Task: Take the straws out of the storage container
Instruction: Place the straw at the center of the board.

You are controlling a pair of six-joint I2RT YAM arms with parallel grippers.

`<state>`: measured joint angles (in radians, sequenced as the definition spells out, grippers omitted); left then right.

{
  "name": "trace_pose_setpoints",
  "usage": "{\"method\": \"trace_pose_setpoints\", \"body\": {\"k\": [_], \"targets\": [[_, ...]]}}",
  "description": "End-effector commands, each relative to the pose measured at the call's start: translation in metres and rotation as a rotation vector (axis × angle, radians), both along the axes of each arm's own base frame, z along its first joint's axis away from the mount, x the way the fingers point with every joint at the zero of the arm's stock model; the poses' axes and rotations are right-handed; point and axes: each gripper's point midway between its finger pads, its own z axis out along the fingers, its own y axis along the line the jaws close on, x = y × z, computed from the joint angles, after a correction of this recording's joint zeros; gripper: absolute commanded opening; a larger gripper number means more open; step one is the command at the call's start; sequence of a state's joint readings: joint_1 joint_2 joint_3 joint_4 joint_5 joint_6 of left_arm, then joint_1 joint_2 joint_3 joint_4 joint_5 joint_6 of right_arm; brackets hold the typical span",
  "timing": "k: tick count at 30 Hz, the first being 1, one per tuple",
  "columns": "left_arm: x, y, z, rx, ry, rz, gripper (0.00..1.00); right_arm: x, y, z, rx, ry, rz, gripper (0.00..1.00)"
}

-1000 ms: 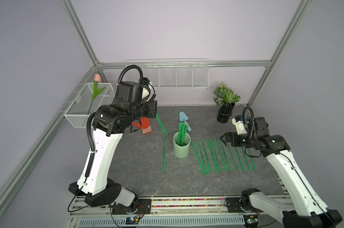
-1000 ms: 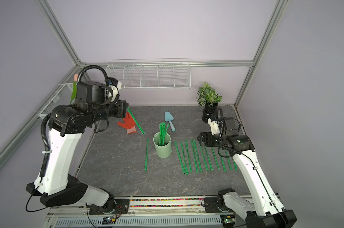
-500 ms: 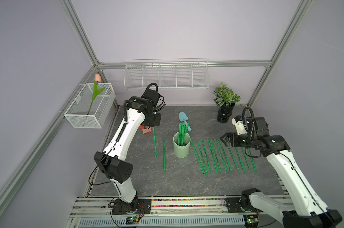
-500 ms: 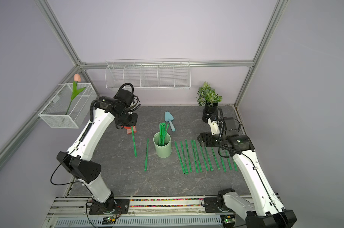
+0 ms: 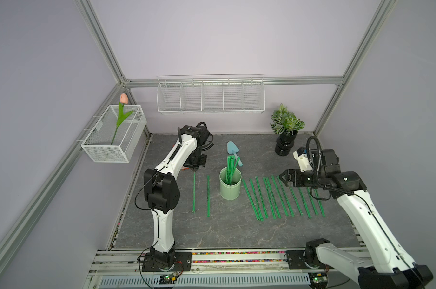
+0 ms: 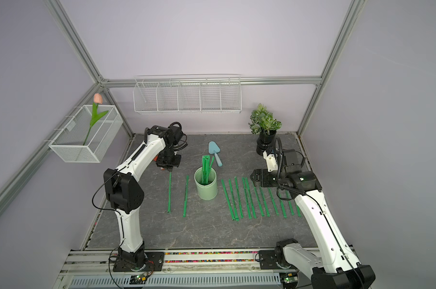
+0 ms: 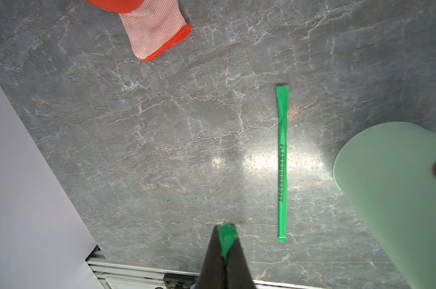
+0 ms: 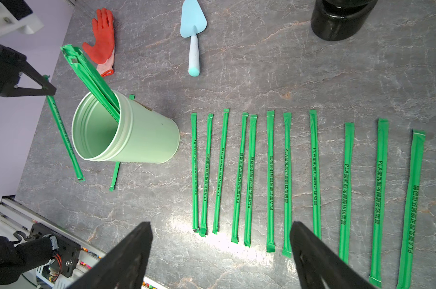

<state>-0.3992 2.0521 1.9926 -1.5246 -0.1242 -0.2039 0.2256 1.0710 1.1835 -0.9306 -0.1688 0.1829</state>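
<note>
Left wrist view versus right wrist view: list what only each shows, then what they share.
Only left wrist: the full length of the lone straw beside the storage container. Only right wrist: the row of straws, the bundled straws standing inside it, the trowel, the black pot, the open right gripper. Both: the storage container, the red glove, the left gripper shut on the held straw.

bright, even light from overhead, with only faint, soft shadows. white glare shines off the worktop (image 7: pixel 259 161) in the left wrist view and by the straws (image 8: pixel 248 175) in the right wrist view. the gripper fingers look blurred up close; wrist views bow at their edges.
</note>
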Motion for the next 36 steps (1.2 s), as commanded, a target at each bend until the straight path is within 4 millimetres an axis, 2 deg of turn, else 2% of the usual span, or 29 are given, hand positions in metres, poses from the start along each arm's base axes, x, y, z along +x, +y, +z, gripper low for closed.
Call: {"method": "trace_pose_setpoints", "body": {"k": [1,10,23,36], "targets": [[0.004,-0.005,-0.013,-0.023,0.030,0.022,0.00,-0.005,0.001,-0.008,-0.017,0.023,0.020,0.89],[0.010,-0.017,-0.047,-0.058,0.112,0.008,0.00,-0.005,0.001,-0.010,-0.022,0.030,0.019,0.89],[0.020,-0.018,-0.069,-0.055,0.143,0.008,0.00,0.000,0.004,-0.014,-0.021,0.047,0.026,0.89],[0.020,-0.022,-0.090,-0.067,0.168,0.014,0.00,0.000,0.005,-0.019,-0.021,0.056,0.028,0.89]]}}
